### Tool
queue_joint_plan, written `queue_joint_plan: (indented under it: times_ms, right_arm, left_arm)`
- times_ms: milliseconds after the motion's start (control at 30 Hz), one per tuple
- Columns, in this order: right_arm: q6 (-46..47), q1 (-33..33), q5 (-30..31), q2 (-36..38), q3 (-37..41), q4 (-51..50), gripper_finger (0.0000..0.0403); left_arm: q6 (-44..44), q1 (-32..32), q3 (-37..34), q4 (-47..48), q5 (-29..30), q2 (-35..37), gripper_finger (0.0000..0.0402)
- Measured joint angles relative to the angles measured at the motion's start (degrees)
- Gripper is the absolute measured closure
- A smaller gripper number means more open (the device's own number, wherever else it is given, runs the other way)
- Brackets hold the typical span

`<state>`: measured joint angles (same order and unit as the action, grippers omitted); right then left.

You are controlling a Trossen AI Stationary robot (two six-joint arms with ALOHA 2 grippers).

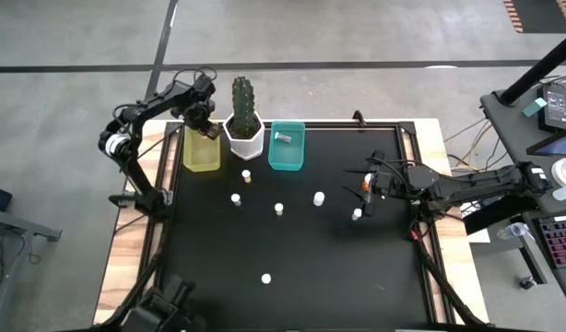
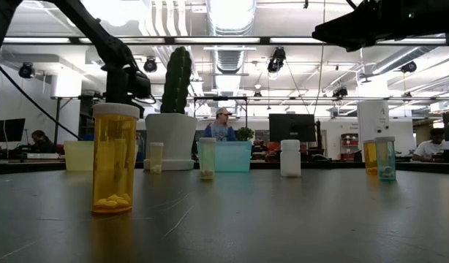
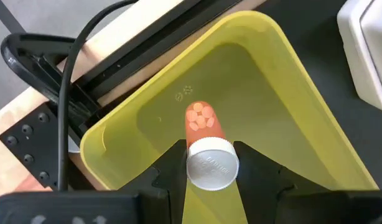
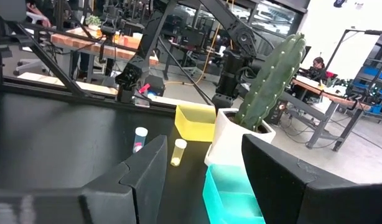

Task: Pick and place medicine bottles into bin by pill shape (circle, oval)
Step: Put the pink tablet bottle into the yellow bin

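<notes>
Orange bottle (image 3: pixel 206 146) sits clamped in left claw (image 3: pixel 206 163), seemingly over yellow bin (image 3: pixel 303 106).

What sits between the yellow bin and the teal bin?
High view: the white hexagonal pot holding a green cactus stands between the yellow plastic bin and teal plastic bin.

Three containers in row along far edge of desk (image 1: pixel 292 277): left bin (image 1: pixel 201 150), cactus pot (image 1: pixel 244 136) in middle, right bin (image 1: pixel 286 146). One bottle (image 1: pixel 283 136) lies in right bin. Left gripper (image 3: pixel 209 163) over left bin, fingers (image 3: pixel 172 163) closed on bottle (image 3: pixel 206 149). Loose bottles on desk: one (image 1: pixel 247 174) just before pot, four (image 1: pixel 278 209) mid-desk in loose row, one (image 1: pixel 265 278) alone toward near edge. Right gripper (image 1: pixel 364 184) above desk near right edge, fingers apart.
</notes>
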<state>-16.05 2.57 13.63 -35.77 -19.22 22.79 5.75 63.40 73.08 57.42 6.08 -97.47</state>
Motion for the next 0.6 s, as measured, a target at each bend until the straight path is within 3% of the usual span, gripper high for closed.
queue_joint_plan:
  times_ms: [600]
  right_arm:
    - [0.0, 0.0, 0.0, 0.0, 0.0, 0.0, 0.0202]
  left_arm:
    - [0.7, 0.0, -0.2, -0.4, 0.0, -1.4, 0.0295]
